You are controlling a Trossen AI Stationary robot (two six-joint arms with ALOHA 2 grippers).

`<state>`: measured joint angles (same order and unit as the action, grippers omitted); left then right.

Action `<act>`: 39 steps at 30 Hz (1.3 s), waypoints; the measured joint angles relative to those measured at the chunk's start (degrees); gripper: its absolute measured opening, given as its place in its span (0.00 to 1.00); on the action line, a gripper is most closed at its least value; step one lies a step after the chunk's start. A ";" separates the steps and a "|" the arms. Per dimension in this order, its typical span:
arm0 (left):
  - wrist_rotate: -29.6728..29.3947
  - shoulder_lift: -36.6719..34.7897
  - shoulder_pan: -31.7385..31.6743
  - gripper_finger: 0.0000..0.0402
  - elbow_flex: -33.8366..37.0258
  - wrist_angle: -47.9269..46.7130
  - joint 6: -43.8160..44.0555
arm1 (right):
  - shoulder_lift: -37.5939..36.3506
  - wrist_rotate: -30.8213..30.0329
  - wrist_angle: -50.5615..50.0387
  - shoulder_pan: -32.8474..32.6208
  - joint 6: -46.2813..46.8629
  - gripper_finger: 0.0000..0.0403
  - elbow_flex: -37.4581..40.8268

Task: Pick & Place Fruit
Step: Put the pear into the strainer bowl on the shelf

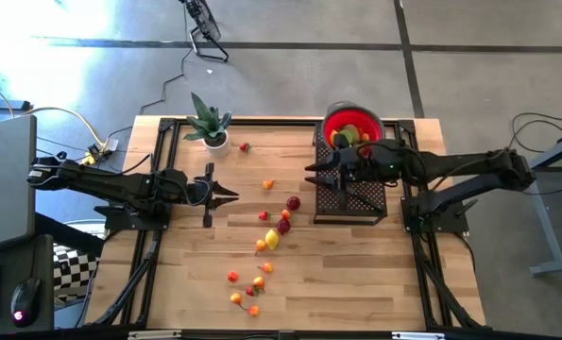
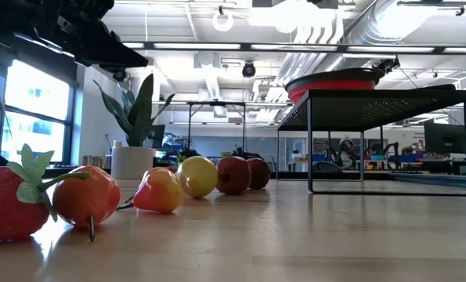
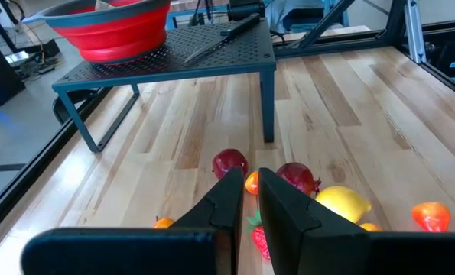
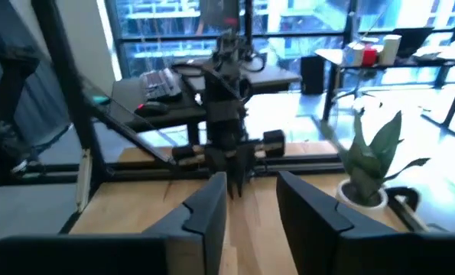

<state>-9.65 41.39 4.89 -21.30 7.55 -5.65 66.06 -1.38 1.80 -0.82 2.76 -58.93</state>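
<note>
The right end effector (image 1: pixel 311 171) hangs above the black perforated rack (image 1: pixel 351 200), at the rack's edge nearest the bench middle. Its two dark fingers (image 4: pixel 212 206) stand apart with clear air between them and nothing held. Whether they are at rest or mid-travel cannot be told. Just behind it, on the rack's far end, sits the red bowl (image 1: pixel 352 123), with green and yellow fruit inside it.

The left end effector (image 1: pixel 226 195) hovers over the left half of the bench (image 1: pixel 375 274), pointing toward the middle. Its fingers (image 3: pixel 225 200) are clenched almost together and grasp nothing.

The fruit (image 1: pixel 271 239) still on the bench lies scattered in a loose band down the middle, between the two end effectors. One small red piece (image 1: pixel 246 147) lies near the far edge, beside the potted plant (image 1: pixel 209 125). A dark red pair (image 1: pixel 293 203) sits just beside the rack's near left leg, with a yellow lemon-like piece and orange ones close by. Another small cluster (image 1: pixel 246 293) of red and orange pieces lies toward the near edge.

In the low view a strawberry (image 2: pixel 9 205) and an orange fruit (image 2: pixel 88 196) sit closest, with a pear-shaped piece (image 2: pixel 159 192), a yellow one (image 2: pixel 197 176) and two dark red ones (image 2: pixel 234 175) in a row behind.
</note>
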 joint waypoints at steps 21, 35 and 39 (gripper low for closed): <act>1.57 0.00 0.00 0.09 0.00 -0.12 3.32 | 6.75 -4.32 5.10 -5.95 0.57 0.20 0.02; 9.50 0.00 0.04 0.09 0.00 -4.16 14.55 | 14.71 -8.07 15.13 -14.30 9.53 0.20 0.02; 9.30 0.00 1.00 0.09 0.00 -5.76 19.40 | 15.94 -13.29 16.35 -17.48 9.46 0.20 0.02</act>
<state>-0.35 41.39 5.88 -21.30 1.79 13.75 82.01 -14.66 18.15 -18.30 12.23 -58.92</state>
